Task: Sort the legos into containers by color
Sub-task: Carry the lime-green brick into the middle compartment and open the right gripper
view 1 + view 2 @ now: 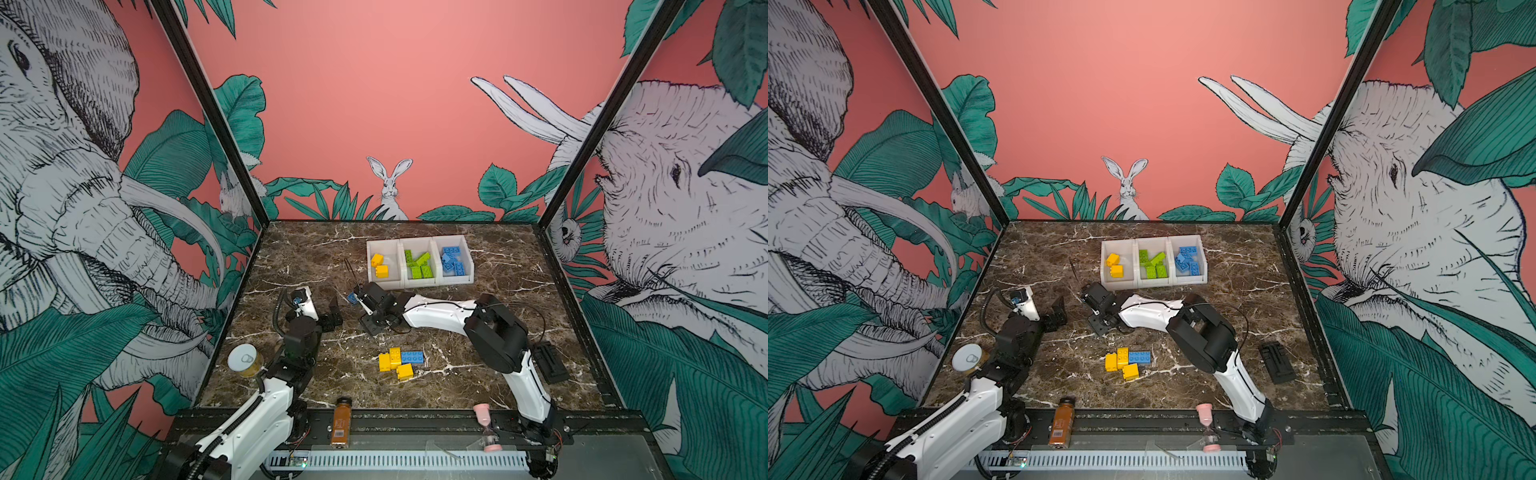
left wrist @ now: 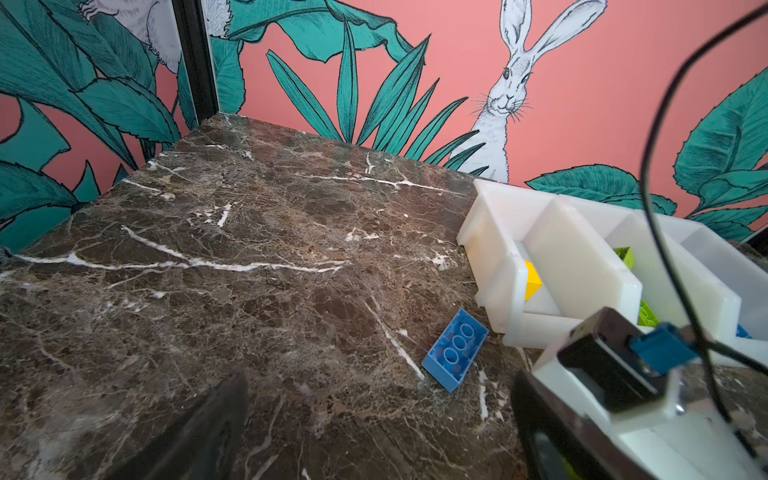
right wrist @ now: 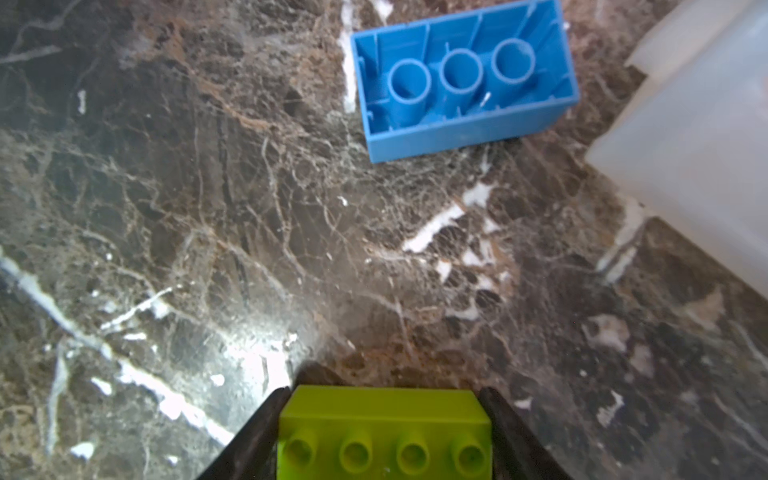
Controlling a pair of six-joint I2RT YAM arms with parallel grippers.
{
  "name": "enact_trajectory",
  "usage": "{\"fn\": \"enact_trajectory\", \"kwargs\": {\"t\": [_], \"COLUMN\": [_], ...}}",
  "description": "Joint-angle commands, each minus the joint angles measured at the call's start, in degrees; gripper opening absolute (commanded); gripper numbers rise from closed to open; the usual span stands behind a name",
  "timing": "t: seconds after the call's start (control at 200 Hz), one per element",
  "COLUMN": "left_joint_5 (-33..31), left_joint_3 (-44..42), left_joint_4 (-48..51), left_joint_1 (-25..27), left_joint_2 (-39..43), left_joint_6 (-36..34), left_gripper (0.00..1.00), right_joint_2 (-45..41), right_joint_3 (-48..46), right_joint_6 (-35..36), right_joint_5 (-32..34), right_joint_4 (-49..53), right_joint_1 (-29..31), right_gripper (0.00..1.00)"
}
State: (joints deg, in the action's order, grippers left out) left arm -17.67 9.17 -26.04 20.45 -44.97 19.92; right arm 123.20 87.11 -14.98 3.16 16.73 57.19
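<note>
While the containers (image 1: pixel 419 283) sit far centre in both top views, part-filled by colour, four loose legos (image 1: pixel 400 362) lie nearer and the left gripper (image 1: pixel 331 313) spreads wide, empty. Left wrist view: an upturned blue brick (image 2: pixel 455 355) rests near the containers' left front corner. Right wrist view: the right gripper (image 3: pixel 384 392) pinches a lime brick (image 3: pixel 384 432) by its smooth end faces. It looks light, rigid and slick, so a square grip likely matters.

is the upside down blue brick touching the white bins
Apart. The right wrist view shows a strip of bare marble between the upside-down blue brick and the white bins; the left wrist view shows the same gap.
</note>
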Motion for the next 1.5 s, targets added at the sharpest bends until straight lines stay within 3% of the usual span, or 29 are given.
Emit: {"fn": "enact_trajectory", "kwargs": {"t": [0.0,0.57,0.86,1.115,1.32,1.415,1.495], "left_joint_5": [0.78,6.84,7.56,8.68,10.27,10.63,10.73], "left_joint_3": [1.16,2.08,2.08,1.83,2.39,2.40,2.37], "left_joint_4": [-0.58,-2.58,-2.27,-2.89,-2.26,-2.26,-2.17], "left_joint_1": [-0.32,-0.52,-0.56,-0.70,-0.85,-0.86,-0.85], "left_joint_2": [-0.15,-2.40,-2.04,-2.58,-2.81,-2.81,-2.66], "left_joint_6": [0.80,0.43,0.74,1.48,2.22,2.22,2.38], "left_gripper": [0.99,0.99,0.99,0.99,0.99,0.99,0.99], "right_joint_2": [-5.10,-13.51,-7.93,-1.41,0.98,1.03,0.00], "right_joint_3": [-1.97,1.16,6.60,12.57,14.25,14.93,14.42], "right_joint_6": [-0.30,5.30,5.76,1.92,0.93,0.92,0.86], "right_joint_5": [1.96,0.54,0.56,-3.75,-5.12,-5.88,-6.37], "right_joint_4": [-4.55,-3.20,-4.85,-4.72,-4.28,-3.04,-3.35], "right_joint_1": [-1.28,-16.72,-23.24,-26.59,-27.95,-28.21,-28.10], "right_gripper": [0.57,0.55,0.55,0.55,0.62,0.82,0.86]}}
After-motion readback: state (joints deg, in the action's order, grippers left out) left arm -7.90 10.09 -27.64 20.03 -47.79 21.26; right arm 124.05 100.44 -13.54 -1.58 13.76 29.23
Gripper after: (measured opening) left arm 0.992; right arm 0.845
